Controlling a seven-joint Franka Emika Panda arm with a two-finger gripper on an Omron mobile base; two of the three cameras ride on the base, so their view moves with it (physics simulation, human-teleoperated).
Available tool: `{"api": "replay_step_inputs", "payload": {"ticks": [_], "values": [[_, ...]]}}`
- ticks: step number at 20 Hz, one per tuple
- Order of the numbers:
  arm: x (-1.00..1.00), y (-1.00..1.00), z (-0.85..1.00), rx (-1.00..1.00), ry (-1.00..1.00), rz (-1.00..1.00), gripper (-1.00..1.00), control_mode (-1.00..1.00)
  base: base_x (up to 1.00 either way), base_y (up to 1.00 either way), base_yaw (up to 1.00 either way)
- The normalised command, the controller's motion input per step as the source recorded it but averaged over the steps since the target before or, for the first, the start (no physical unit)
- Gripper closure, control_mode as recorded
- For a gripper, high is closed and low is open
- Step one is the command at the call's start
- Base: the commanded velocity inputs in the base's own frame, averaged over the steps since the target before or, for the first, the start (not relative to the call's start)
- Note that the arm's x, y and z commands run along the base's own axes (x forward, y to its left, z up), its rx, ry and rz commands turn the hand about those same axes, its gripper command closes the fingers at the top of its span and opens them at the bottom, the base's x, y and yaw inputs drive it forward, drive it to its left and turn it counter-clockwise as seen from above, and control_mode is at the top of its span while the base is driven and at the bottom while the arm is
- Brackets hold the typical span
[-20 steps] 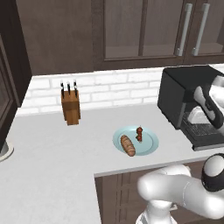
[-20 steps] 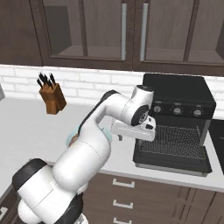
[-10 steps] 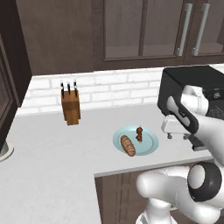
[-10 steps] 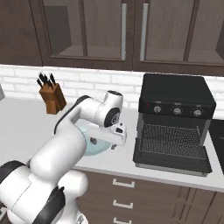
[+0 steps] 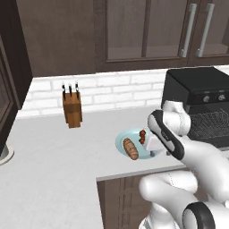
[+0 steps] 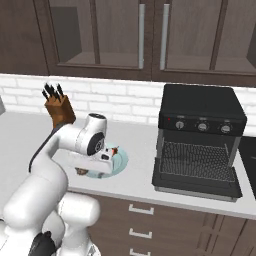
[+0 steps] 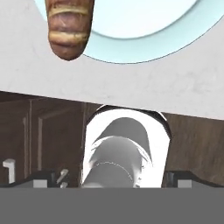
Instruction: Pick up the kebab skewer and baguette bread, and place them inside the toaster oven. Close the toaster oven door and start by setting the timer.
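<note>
We see the gripper (image 5: 152,150) low over the right-hand edge of the pale blue plate (image 5: 123,138), at the front of the white counter (image 5: 58,165). In the left base view the fingertips show apart below the hand's white body, and in the right base view the hand sits over the plate with its tips hidden; the jaws are apart, and we see nothing held in them.

On the plate, the baguette bread (image 5: 130,148) lies toward the front left, its scored golden crust plain in the hand view, where one rounded end (image 7: 69,26) hangs past the plate's rim over the counter. The kebab skewer (image 5: 142,135) lies just beside it toward the back of the plate, dark red chunks touching the hand's edge as we see it; in the right base view a bit of it shows at the far side of the hand (image 6: 114,150).

To the right, well apart from the plate, the toaster oven (image 6: 202,107) stands with its toaster oven door (image 6: 197,184) folded down flat, the wire rack visible inside and three knobs on the strip above. We can read no writing or brand on it; a small red mark sits left of the knobs.

A wooden knife block (image 5: 72,108) stands against the white brick wall, with dark cabinets above
</note>
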Motion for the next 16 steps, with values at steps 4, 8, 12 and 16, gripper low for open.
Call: {"api": "replay_step_inputs", "payload": {"ticks": [4,8,12,16], "values": [[0.90,0.99,-0.04,0.00,-0.01,0.00,-1.00,-1.00,0.00,0.00,0.00],[0.97,0.58,0.00,0.01,0.00,0.03,-1.00,-1.00,0.00,0.00,0.00],[0.69,0.10,-0.15,0.02,0.00,0.09,-1.00,-1.00,0.00,0.00,0.00],[0.37,-0.02,-0.23,0.01,0.00,0.02,-1.00,-1.00,0.00,0.00,0.00]]}}
